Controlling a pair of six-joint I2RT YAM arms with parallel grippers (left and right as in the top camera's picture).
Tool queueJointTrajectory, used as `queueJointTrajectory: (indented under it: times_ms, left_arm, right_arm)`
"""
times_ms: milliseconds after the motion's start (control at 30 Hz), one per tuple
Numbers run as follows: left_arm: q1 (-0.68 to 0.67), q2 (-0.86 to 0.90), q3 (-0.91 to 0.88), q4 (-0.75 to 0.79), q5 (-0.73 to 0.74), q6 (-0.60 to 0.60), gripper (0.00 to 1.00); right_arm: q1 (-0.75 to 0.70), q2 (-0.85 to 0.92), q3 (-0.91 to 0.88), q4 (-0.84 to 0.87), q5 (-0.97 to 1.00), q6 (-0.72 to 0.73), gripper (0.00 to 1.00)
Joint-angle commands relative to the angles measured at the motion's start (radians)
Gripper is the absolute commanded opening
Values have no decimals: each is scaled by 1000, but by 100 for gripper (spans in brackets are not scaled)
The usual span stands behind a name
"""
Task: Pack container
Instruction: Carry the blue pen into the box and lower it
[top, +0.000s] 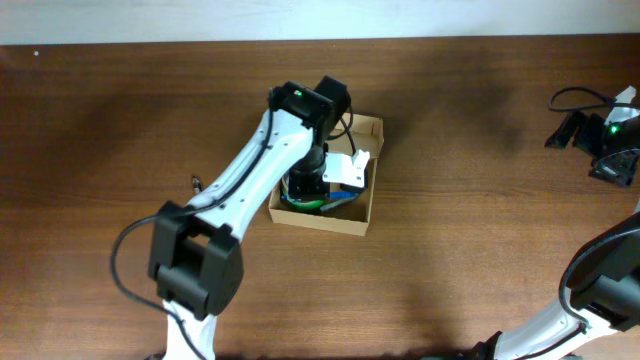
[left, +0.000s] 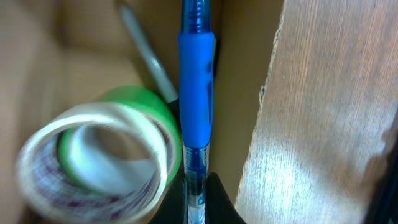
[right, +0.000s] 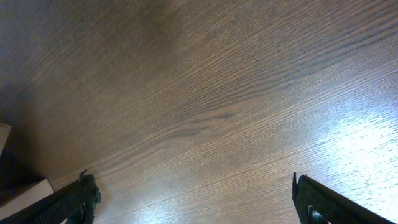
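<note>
Cardboard container (top: 330, 226) with tape rolls (left: 158, 143); left gripper (left: 198, 202) tight on pen (left: 196, 87), right gripper (right: 193, 186) wide.

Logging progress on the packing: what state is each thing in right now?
container, open, partly filled.
blue pen, gripped, reaching into the container.
left gripper, shut on the blue pen.
right gripper, open, empty, above the table.
white tape roll, in the container, overlapping the green tape roll.

White-and-black twin arms
Left arm (top: 245, 175) and right arm (top: 610, 270): white links, boxy black joints, green wrist lights, black cables (top: 118, 262); right gripper (right: 194, 186) has black fingers (right: 68, 202).
</note>
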Motion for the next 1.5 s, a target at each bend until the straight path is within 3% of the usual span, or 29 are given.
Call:
queueJointTrajectory:
  times_ms: [0, 233, 300, 400, 500, 533, 600, 733, 833, 967, 1133, 1267, 1467]
  left_arm:
    - [-2, 45, -3, -23, 52, 41, 1]
    - [-5, 59, -25, -45, 93, 41, 9]
    - [-5, 59, -37, -42, 93, 41, 24]
    - [-5, 58, -40, -42, 93, 41, 34]
    - [-5, 46, -39, -32, 67, 27, 34]
    - [-5, 29, -39, -14, 36, -7, 29]
    - [-5, -36, -39, 38, -63, -126, 27]
    - [18, -233, -39, 133, -184, -278, 38]
    - [69, -394, -39, 213, -195, -401, 39]
    - [199, -530, -40, 245, -202, -673, 16]
    - [414, -539, -60, 144, -270, -1091, 16]
    - [513, -530, -192, 190, -291, -1364, 25]
    - [537, -482, -440, 341, -282, -1404, 41]
  right_arm:
    - [5, 1, 0, 0, 13, 2, 99]
    - [5, 1, 1, 0, 13, 2, 99]
    - [5, 1, 1, 0, 13, 2, 99]
    - [5, 1, 1, 0, 13, 2, 99]
    - [5, 1, 1, 0, 13, 2, 99]
    - [5, 1, 1, 0, 13, 2, 99]
    - [5, 1, 1, 0, 13, 2, 99]
    - [5, 1, 1, 0, 13, 2, 99]
    - [5, 1, 1, 0, 13, 2, 99]
    - [5, 1, 0, 0, 13, 2, 99]
    - [5, 1, 1, 0, 13, 2, 99]
    - [5, 1, 0, 0, 13, 2, 99]
    - [5, 1, 1, 0, 13, 2, 99]
